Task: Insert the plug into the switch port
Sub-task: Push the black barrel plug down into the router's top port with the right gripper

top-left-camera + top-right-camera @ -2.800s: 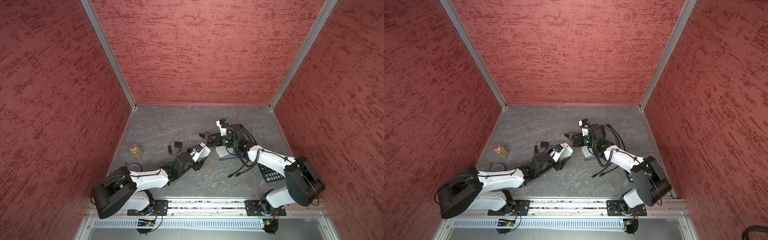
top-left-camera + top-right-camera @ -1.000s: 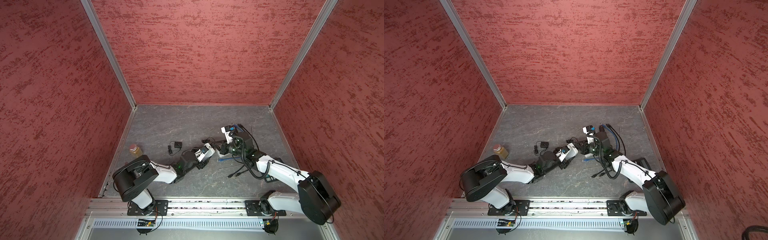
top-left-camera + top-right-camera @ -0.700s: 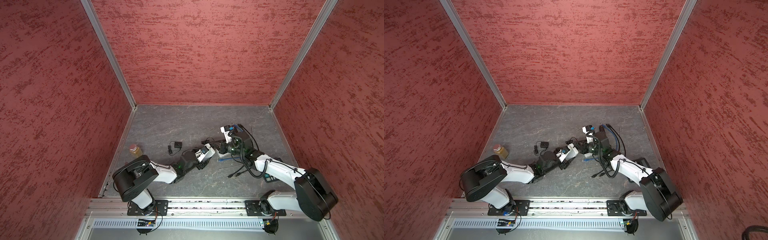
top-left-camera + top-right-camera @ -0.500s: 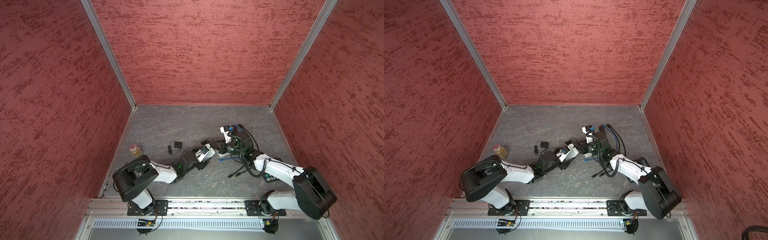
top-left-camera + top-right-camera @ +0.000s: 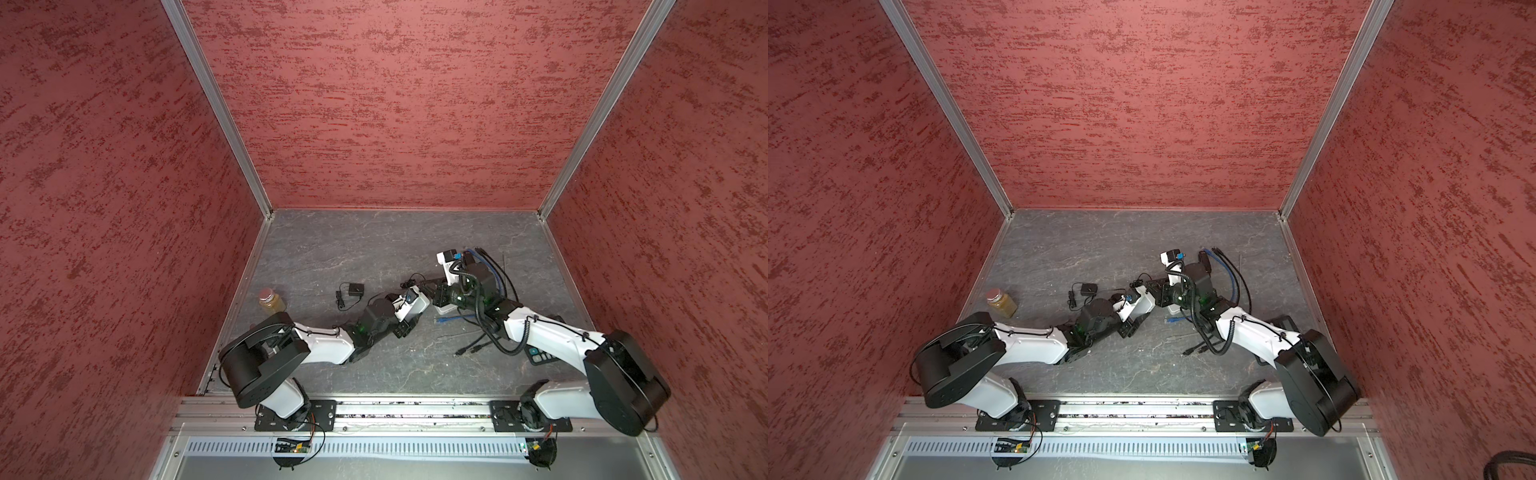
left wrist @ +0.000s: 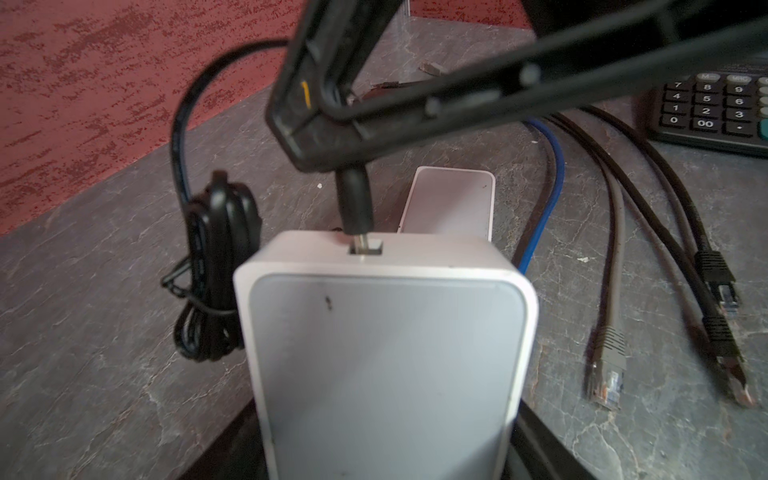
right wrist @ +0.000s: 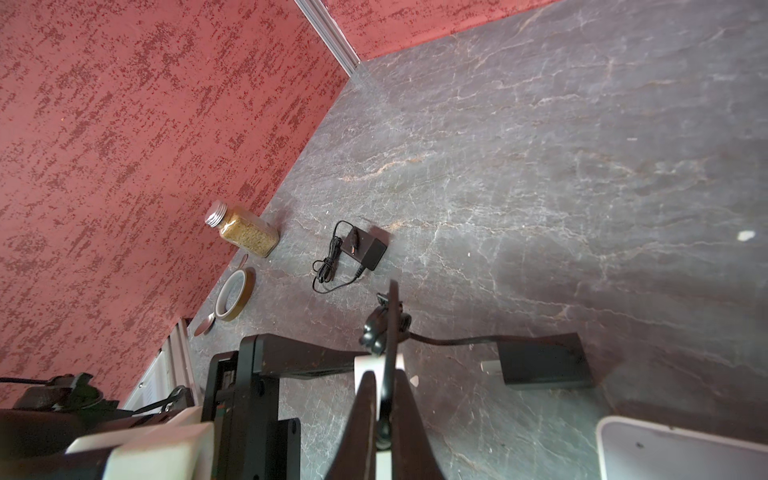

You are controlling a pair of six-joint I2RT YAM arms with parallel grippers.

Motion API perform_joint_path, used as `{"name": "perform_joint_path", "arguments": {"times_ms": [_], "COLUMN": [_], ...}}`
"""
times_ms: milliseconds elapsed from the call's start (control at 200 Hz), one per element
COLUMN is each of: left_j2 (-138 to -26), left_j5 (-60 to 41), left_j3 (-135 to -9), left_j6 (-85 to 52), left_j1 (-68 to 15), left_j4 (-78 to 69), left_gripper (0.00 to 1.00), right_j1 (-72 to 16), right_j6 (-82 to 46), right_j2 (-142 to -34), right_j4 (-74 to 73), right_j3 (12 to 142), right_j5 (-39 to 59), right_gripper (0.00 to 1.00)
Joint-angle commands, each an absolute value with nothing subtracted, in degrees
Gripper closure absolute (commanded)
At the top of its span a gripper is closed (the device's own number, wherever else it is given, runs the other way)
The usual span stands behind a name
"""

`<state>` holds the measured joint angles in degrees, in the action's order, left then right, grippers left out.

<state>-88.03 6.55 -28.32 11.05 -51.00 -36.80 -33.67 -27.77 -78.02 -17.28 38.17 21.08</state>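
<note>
The switch [image 6: 382, 353] fills the lower middle of the left wrist view. The left gripper [image 5: 424, 297] has its fingers spread wide across the white body. That reads as a brace, presenting the port [image 6: 368, 248] on the switch's upper edge to the partner arm.

From the upper middle of that frame hangs the right gripper [image 7: 382, 386], fingers pinched tight on the black plug [image 6: 353, 199]. It grips high on the body, so the metal tip is left clear to go in.

That tip sits right at the mouth of the port, toward its left end, and the plug leans a touch. Not seated yet, I'd say!

A bundled cord [image 6: 216, 266] lies at centre left and looks slack, so it shouldn't tug. Loose network cables [image 6: 606, 353] at lower right and a calculator [image 6: 715, 104] at upper right are well out of the way.

Next call, as I judge it: straighten up, then press home.
</note>
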Motion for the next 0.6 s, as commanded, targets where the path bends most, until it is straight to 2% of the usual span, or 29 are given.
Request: {"name": "perform_joint_path", "arguments": {"times_ms": [0,281,596], "left_j2": [-84.2,-82.2,-83.4], "left_j5": [6.0,4.5,2.7], "left_j3": [-31.5,-31.5,-37.3], "left_j6": [11.2,13.9,15.0], "left_j1": [-51.3,-51.3,-50.4], "left_j4": [-47.6,-53.2,-51.0], "left_gripper": [0.65,0.66,0.67], "right_j1": [-35.2,-35.4,-36.9], "right_j6": [-28.0,-29.2,-28.7], "right_j2": [-79.7,-80.7,-80.8], "right_j4": [-12.7,-10.8,-9.2], "right_j3": [38.5,39.6,39.6], "right_j5": [20.9,21.7,20.3], "right_gripper": [1.0,1.0,1.0]}}
